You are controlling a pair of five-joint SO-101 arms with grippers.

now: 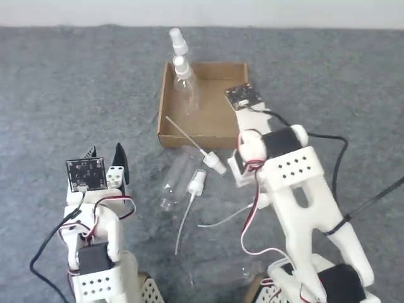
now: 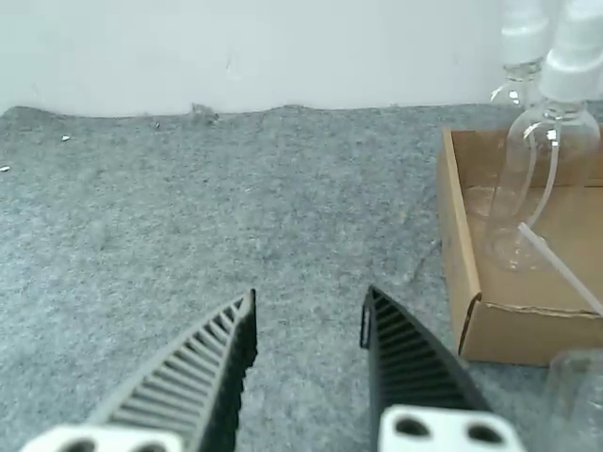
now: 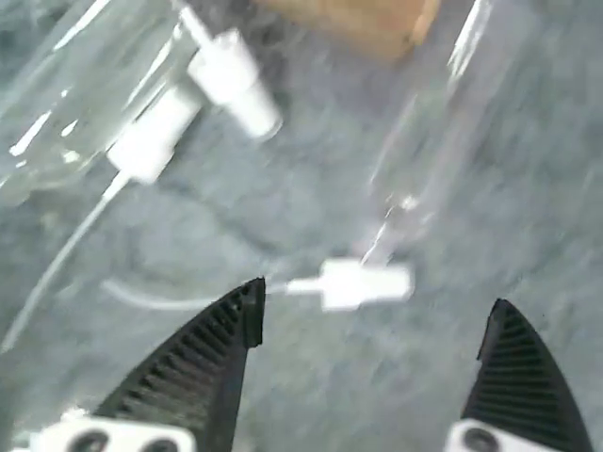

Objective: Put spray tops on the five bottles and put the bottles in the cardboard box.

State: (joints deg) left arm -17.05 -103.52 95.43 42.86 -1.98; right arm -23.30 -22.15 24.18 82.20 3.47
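Note:
The cardboard box (image 1: 218,129) sits at the table's back middle. One clear bottle with a spray top (image 1: 187,88) stands inside it, and a second capped bottle (image 1: 178,41) stands at its far-left corner. In front of the box lie an uncapped clear bottle (image 1: 173,180) and two loose spray tops (image 1: 215,163) (image 1: 197,183) with long tubes. My right gripper (image 3: 372,320) is open, hovering low over a third spray top (image 3: 366,282) that lies on the mat between its fingers, next to a clear bottle (image 3: 433,132). My left gripper (image 1: 106,156) (image 2: 309,325) is open and holds nothing, left of the box.
The grey mat (image 1: 76,95) covers the table and is bare on its left half. The right arm (image 1: 290,177) stands over the area just right of the loose parts. A further clear bottle (image 1: 249,273) lies at the front edge between the arm bases.

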